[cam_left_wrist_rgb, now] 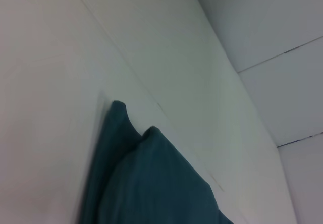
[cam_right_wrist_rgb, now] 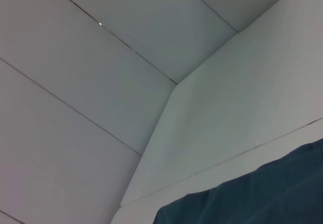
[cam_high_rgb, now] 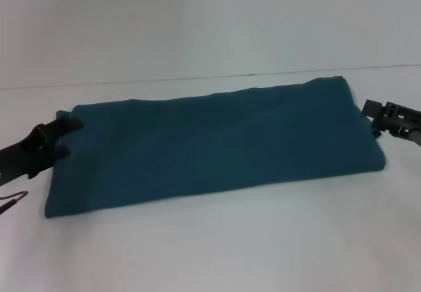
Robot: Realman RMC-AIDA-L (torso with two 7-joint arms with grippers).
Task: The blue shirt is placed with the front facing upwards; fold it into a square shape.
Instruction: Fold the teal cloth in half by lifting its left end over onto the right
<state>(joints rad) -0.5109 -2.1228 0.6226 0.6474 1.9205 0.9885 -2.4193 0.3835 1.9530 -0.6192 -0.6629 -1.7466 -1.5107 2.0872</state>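
Observation:
The blue shirt (cam_high_rgb: 217, 141) lies on the white table (cam_high_rgb: 217, 246), folded into a long flat band with only plain teal fabric showing. My left gripper (cam_high_rgb: 64, 138) is at the band's left end, open, one finger (cam_high_rgb: 71, 125) near the upper corner and the other lower on the edge. At the band's right end, near its upper corner, sits my right gripper (cam_high_rgb: 371, 118). The left wrist view shows a bunched corner of the shirt (cam_left_wrist_rgb: 151, 183). The right wrist view shows a strip of the shirt (cam_right_wrist_rgb: 252, 199).
White table surface runs in front of and behind the shirt, ending at a white wall (cam_high_rgb: 197, 22). A thin reddish cable loop (cam_high_rgb: 14, 200) hangs by the left arm at the frame's left edge.

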